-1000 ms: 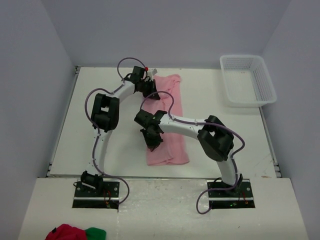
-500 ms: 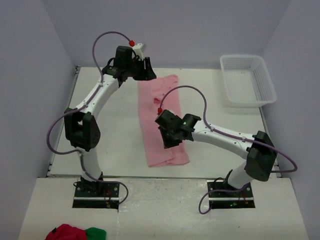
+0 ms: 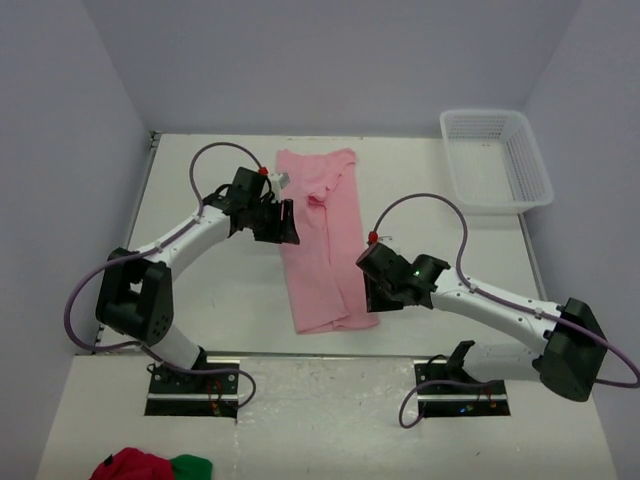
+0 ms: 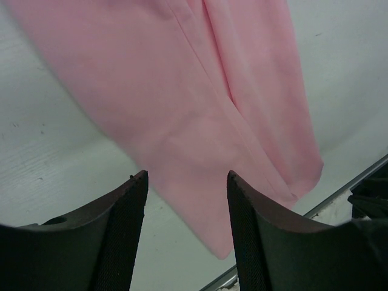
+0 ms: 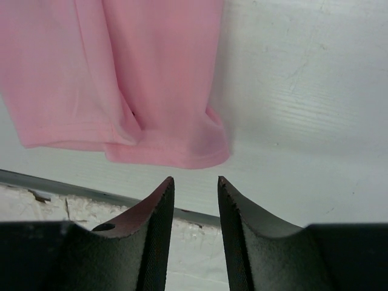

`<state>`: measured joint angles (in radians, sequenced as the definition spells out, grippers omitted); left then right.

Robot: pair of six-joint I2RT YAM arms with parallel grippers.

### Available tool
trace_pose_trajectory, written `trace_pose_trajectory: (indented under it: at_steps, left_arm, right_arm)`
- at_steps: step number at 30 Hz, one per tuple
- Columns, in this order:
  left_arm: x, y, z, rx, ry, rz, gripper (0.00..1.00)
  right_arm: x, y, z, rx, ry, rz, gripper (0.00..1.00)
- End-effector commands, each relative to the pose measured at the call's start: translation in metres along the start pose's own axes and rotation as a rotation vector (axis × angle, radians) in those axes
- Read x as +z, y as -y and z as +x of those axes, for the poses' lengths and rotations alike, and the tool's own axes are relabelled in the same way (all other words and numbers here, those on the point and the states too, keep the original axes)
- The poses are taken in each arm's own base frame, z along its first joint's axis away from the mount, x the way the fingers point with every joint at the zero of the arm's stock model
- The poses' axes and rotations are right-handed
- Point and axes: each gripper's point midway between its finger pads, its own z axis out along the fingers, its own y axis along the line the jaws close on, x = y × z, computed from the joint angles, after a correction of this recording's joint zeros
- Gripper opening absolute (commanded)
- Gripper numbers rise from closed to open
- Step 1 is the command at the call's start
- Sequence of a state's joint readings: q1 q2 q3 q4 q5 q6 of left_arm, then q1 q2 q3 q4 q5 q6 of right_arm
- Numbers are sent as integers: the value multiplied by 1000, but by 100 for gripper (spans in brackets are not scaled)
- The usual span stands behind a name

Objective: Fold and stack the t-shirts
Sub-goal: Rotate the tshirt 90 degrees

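Observation:
One pink t-shirt (image 3: 320,240) lies flat on the white table, folded lengthwise into a long strip running from the far side toward the near edge. My left gripper (image 3: 283,222) hovers at the strip's left edge, open, with nothing between its fingers. In the left wrist view the t-shirt (image 4: 182,103) spreads beyond the open left gripper (image 4: 187,176). My right gripper (image 3: 372,292) is just right of the strip's near corner, open and empty. The right wrist view shows the t-shirt's hem (image 5: 163,145) ahead of the right gripper (image 5: 195,180).
A white mesh basket (image 3: 497,160) stands at the far right of the table. A red and green cloth bundle (image 3: 150,466) lies on the near shelf at the bottom left. The table's metal front edge (image 5: 73,189) runs close below the shirt's hem.
Both grippers went from shut to open and let go of the shirt. The left arm swung from the far end to the strip's left side; the right arm drew back to the near right.

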<state>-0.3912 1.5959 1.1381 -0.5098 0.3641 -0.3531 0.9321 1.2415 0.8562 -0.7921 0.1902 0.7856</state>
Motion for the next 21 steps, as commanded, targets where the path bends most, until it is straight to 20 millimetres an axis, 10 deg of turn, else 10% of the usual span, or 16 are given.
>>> trace_pose_trajectory:
  at_steps: [1, 7, 12, 14, 17, 21]
  left_arm:
    - [-10, 10, -22, 14, 97, 20, 57]
    - [2, 25, -54, -1, 117, 56, 56]
    - [19, 39, -18, 36, 14, 70, 53]
    - [24, 47, 8, 60, -40, 82, 44]
    - [29, 58, 36, 90, -75, 91, 4]
    - [35, 76, 55, 118, -88, 132, 0]
  right_arm:
    - [-5, -10, -21, 54, 66, -81, 36]
    - [-3, -8, -61, 82, 84, -77, 36]
    - [-8, -19, -118, 99, 106, -115, 38]
    - [-9, -22, -135, 117, 103, -148, 17]
    - [8, -24, -140, 110, 55, -144, 0]
    - [29, -23, -138, 95, 18, -119, 0]
